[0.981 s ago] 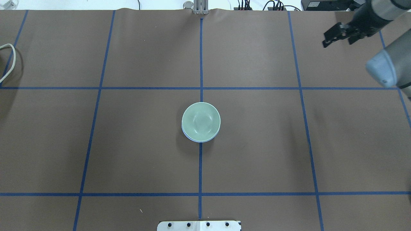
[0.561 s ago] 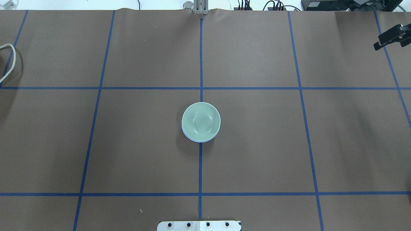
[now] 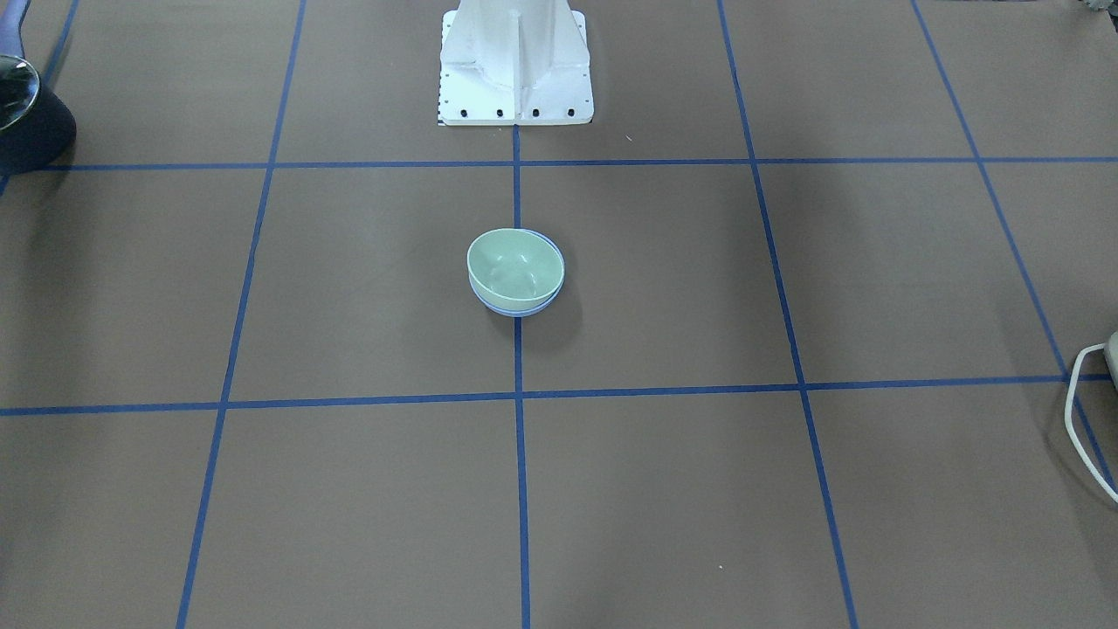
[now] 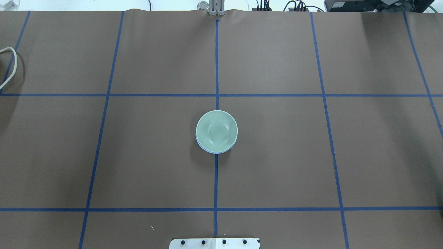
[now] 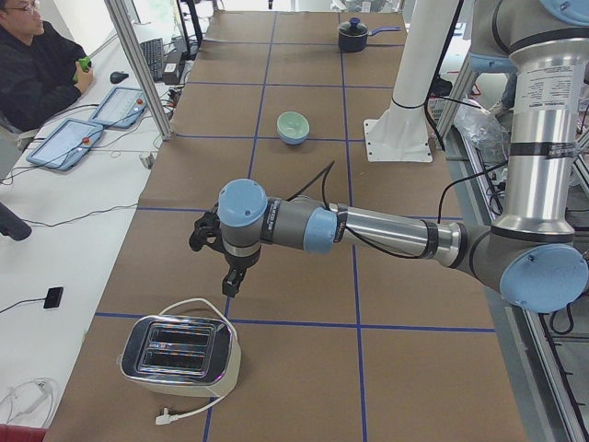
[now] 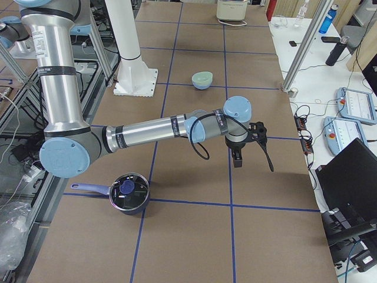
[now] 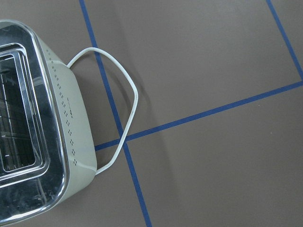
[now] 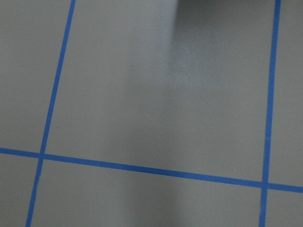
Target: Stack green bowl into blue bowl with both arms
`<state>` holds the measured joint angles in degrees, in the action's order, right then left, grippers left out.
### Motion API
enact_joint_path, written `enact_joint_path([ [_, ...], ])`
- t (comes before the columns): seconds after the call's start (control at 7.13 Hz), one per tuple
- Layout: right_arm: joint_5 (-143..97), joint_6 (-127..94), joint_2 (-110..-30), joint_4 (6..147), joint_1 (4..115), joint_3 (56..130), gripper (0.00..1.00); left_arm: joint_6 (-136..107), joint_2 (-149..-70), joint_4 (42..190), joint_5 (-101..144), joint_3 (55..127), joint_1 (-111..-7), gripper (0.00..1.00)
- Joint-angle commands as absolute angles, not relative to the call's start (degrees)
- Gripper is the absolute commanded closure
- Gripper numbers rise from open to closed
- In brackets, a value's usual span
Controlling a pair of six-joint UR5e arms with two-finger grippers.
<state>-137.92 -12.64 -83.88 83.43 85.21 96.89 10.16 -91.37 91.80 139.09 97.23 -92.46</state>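
Observation:
The green bowl [image 4: 216, 129] sits nested inside the blue bowl [image 4: 214, 151] at the table's centre; only a thin blue rim shows beneath it. The stack also shows in the front view, green bowl [image 3: 514, 265] over blue bowl [image 3: 515, 308]. Neither gripper is near it. My left gripper [image 5: 216, 249] hangs above the table near the toaster, far from the bowls. My right gripper [image 6: 250, 144] hangs over the table at the opposite end. Both show only in the side views, and both are open.
A toaster [image 5: 179, 357] with a white cord [image 4: 8, 65] stands at my left end of the table. A dark pot [image 6: 128, 192] stands at my right end. The white pedestal [image 3: 515, 61] is at the robot's side. An operator sits beside the table.
My right gripper has moved right and left the overhead view. The stacked bowls have not moved.

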Motion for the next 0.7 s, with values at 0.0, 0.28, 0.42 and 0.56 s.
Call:
enact_joint_path([
  [0.0,-137.81,-12.3,-84.11,83.58,85.69,96.68,0.0,10.37,-96.31,91.32,139.13,90.81,-92.55,0.02],
  [0.28,-137.64,-12.31,-84.11,83.58,85.78,96.94,0.0,10.37,-97.37,91.23,139.13,89.91,-92.46,0.02],
  [0.42,-137.2,-12.3,-84.02,83.58,85.78,96.77,0.0,10.37,-97.47,91.23,139.13,89.91,-92.46,0.02],
  [0.56,-137.2,-12.3,-84.02,83.58,85.78,96.85,0.0,10.37,-97.56,91.23,139.13,89.91,-92.46,0.02],
])
